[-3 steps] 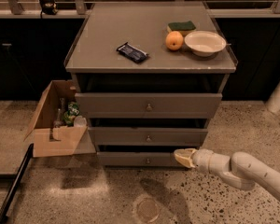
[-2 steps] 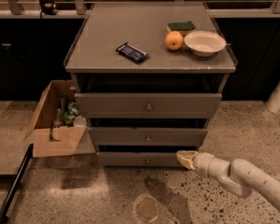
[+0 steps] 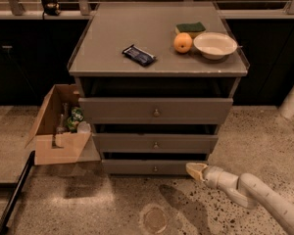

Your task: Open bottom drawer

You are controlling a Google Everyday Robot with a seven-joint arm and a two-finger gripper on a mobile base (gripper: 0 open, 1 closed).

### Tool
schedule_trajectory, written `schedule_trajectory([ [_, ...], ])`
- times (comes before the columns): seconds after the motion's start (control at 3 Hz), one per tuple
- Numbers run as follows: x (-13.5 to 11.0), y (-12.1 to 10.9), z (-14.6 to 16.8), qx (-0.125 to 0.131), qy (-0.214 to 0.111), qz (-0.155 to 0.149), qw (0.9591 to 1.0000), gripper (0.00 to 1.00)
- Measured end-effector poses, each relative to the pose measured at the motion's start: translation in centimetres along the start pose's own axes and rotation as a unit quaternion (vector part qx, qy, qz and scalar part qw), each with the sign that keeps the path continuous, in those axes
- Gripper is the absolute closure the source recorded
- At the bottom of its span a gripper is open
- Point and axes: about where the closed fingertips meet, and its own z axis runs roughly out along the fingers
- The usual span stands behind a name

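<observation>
Camera view: tool beside bottom drawer front's right end.

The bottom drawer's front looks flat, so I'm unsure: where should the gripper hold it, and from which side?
Take the small round knob centred on the bottom drawer, coming straight in from the front: nothing else sticks out of its flat panel. The gripper is low by the drawer's right end, so it likely must shift toward the knob first.
</observation>
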Motion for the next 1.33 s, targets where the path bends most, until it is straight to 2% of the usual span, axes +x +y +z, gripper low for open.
schedule_trajectory([
  [0.33, 1.6, -1.6, 1.0, -0.025, -0.008, 0.012, 0.9996, 1.0],
  [0.67, 2.8, -3.5, 2.3, -0.044, 0.005, 0.018, 0.9989, 1.0],
  [1.0, 3.4, -4.8, 3.4, -0.041, 0.042, 0.014, 0.9982, 1.0],
  [1.33, 3.7, -5.2, 3.5, -0.032, 0.047, 0.015, 0.9983, 1.0],
])
